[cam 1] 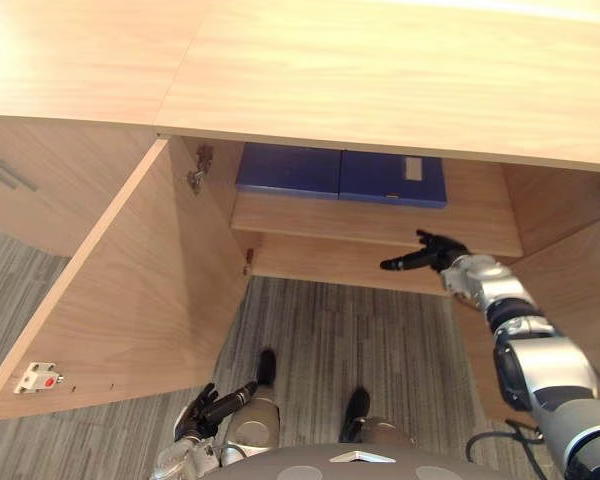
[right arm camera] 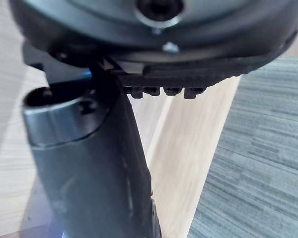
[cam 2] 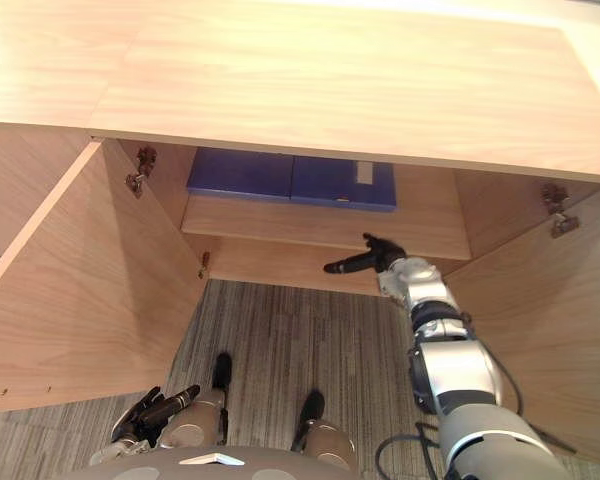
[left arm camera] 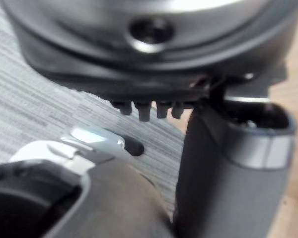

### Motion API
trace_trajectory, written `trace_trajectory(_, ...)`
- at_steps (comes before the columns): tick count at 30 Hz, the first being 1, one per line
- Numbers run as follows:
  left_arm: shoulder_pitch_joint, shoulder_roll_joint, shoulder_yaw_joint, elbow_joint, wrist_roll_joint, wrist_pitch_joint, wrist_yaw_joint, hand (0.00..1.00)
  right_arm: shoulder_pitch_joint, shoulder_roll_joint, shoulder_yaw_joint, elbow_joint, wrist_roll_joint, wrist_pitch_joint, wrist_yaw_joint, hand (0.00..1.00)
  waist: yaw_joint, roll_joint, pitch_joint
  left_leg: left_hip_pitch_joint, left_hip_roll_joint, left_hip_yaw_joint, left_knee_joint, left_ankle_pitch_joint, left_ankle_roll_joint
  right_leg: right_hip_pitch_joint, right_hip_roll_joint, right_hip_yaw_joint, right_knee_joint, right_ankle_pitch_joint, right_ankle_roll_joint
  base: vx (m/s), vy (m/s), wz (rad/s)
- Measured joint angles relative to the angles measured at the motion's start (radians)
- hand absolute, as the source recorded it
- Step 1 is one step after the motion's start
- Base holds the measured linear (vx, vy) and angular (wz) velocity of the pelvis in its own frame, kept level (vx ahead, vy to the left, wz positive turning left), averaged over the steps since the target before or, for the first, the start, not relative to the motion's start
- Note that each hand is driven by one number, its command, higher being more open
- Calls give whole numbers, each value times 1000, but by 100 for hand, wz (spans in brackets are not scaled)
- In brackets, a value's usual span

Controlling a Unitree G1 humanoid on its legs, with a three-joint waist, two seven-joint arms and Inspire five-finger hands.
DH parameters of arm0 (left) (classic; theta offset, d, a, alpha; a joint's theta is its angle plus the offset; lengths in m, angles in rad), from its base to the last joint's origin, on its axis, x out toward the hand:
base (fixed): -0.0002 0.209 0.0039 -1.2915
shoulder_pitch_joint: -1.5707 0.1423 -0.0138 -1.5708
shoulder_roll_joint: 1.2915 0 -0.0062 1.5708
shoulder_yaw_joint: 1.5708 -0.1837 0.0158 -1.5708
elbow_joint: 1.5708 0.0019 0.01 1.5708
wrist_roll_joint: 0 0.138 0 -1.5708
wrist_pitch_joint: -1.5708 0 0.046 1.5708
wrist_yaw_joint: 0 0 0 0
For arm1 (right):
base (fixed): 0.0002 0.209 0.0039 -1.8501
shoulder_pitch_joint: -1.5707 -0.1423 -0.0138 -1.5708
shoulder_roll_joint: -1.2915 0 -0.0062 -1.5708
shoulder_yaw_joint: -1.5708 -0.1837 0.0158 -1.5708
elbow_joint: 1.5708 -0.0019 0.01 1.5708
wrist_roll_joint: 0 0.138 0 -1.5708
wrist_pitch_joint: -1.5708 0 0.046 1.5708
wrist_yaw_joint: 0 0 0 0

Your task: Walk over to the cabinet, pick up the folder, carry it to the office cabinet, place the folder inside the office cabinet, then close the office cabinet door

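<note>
Presently right arm stretched forward into open office cabinet (cam 1: 400, 95), right hand (cam 1: 427, 256) held just before front edge of shelf (cam 1: 380, 228), fingers straight and pointing across toward robot's left, holding nothing. Folder (cam 1: 340, 173), blue, lies flat on shelf beyond and above that hand, apart from fingertips. Open left door (cam 1: 130, 290) stands well off to that hand's left, right door (cam 1: 580, 280) just beside forearm. Left hand (cam 1: 212, 408) hangs low by body, fingers loosely extended, empty.
</note>
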Motion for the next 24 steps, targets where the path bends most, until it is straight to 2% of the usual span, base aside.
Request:
trace_trajectory(2,-29,14,-33,11,51,-2,3,100,41,32,-29,5,-6,-1,-19,100,-5,1,-8,13,-2,4,-6,0,1,21,4,6,-33,24,8,2,25,-10)
trace_trajectory(10,-99,22,-117,80,145,-20,39,100,258,204,-202,60,-39,-5,-112,100,-61,-13,-56,73,-30,28,-41,-11,11,97,9,42,-147,84,15,22,36,-10)
trace_trajectory(16,-119,17,-86,158,177,-20,90,100,441,318,-348,86,-36,-22,-196,100,-86,-22,-82,124,-35,41,-42,-41,3,153,8,57,-179,82,7,50,9,-9)
trace_trajectory(19,-124,8,-60,192,175,-19,107,100,503,347,-355,87,-2,-26,-225,100,-97,-18,-95,131,-35,53,-42,-48,2,155,9,70,-185,82,7,28,-2,-11)
trace_trajectory(21,-126,4,-39,220,170,-19,122,100,556,367,-356,78,20,-61,-254,100,-111,-13,-102,147,-36,67,-43,-56,2,167,8,83,-193,83,7,32,-1,-18)
trace_trajectory(24,-133,1,-36,252,159,-20,140,100,605,374,-384,72,60,-83,-269,100,-117,-16,-119,168,-36,84,-44,-68,1,179,8,100,-194,79,2,31,1,-17)
